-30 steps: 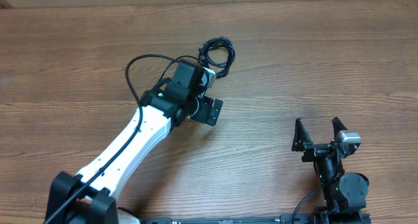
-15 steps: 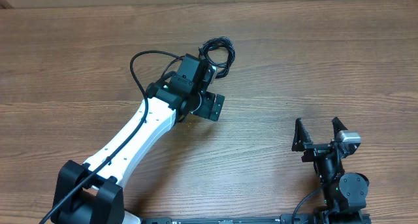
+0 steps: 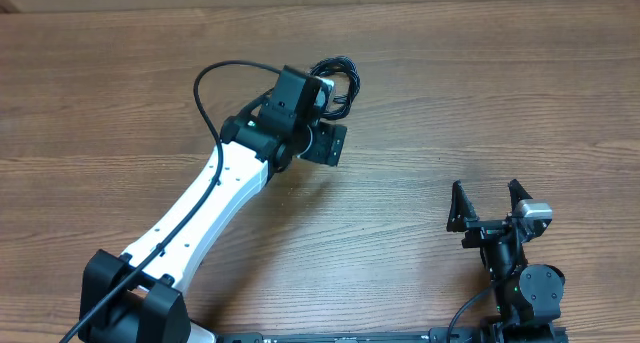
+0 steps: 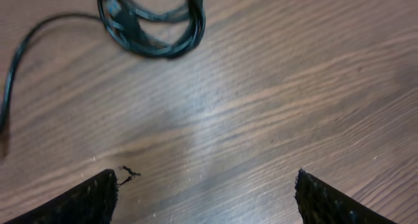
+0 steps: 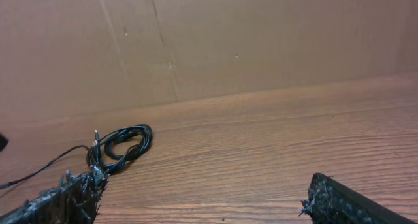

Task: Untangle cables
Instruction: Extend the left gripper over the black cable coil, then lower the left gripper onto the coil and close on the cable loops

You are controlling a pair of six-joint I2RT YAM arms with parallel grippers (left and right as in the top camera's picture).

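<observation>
The cables lie as one small coil of thin black cords on the wooden table, at the far middle. My left gripper hovers just in front of the coil, its jaws wide apart. In the left wrist view the cables sit at the top edge, with one strand trailing left, and only bare wood lies between the fingers of the left gripper. My right gripper stands open near the front right, far from the coil. In the right wrist view the cables show far off to the left, and the right gripper holds nothing.
A brown cardboard wall closes off the table's far edge. The left arm's own thick black cable loops up beside its white link. The wooden tabletop stretches between the two arms.
The left arm has reached farther toward the far edge, bringing its gripper closer to the coil. The right arm has not moved.
</observation>
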